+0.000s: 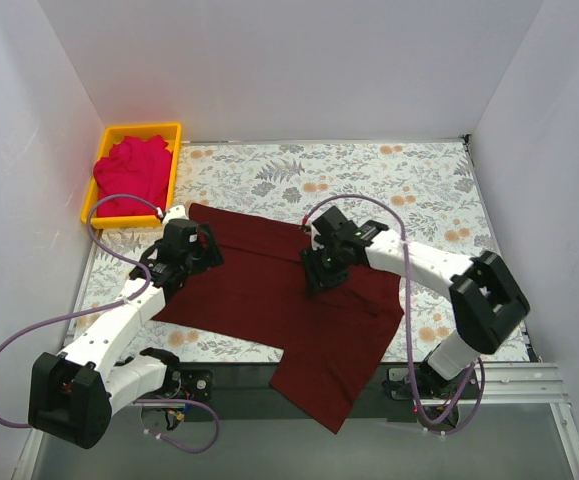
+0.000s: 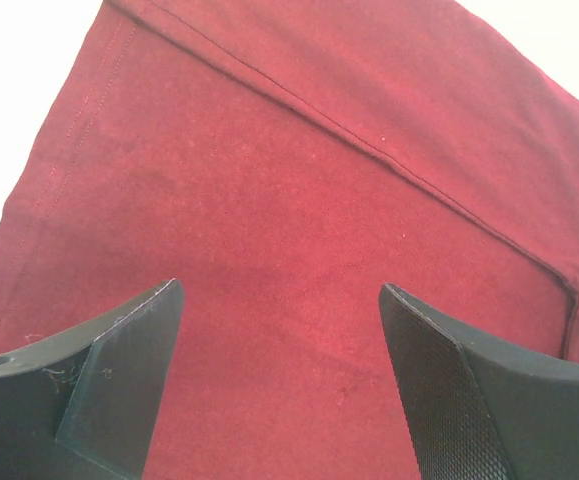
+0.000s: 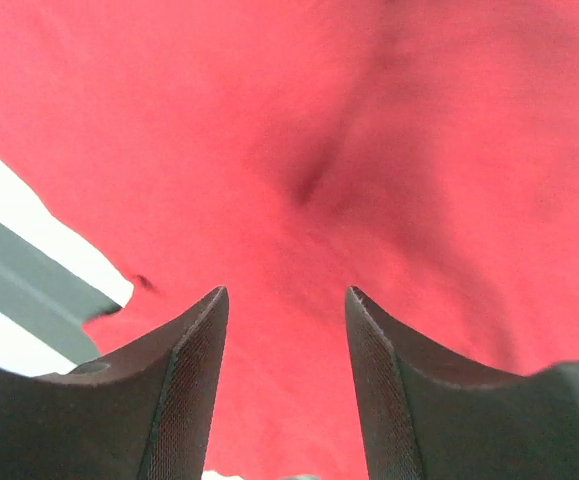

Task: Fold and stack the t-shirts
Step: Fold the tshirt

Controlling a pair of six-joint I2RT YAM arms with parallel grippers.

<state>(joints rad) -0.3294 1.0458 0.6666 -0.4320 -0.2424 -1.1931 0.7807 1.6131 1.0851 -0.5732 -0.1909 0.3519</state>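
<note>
The dark maroon t-shirt (image 1: 269,290) lies spread on the floral table, one part hanging over the near edge. It fills the left wrist view (image 2: 299,200) and the right wrist view (image 3: 369,150). The bright pinkish-red t-shirt (image 1: 131,175) lies bunched in the yellow bin. My left gripper (image 1: 197,250) is open just above the maroon shirt's left part, near a seam (image 2: 369,140). My right gripper (image 1: 321,278) is open over the shirt's middle, with a soft crease (image 3: 309,180) in the cloth ahead of its fingers (image 3: 194,400).
The yellow plastic bin (image 1: 174,160) stands at the table's far left corner. White walls close in the left, back and right. The floral tablecloth (image 1: 409,180) shows at the back and right. The dark table front edge (image 1: 229,375) lies below the shirt.
</note>
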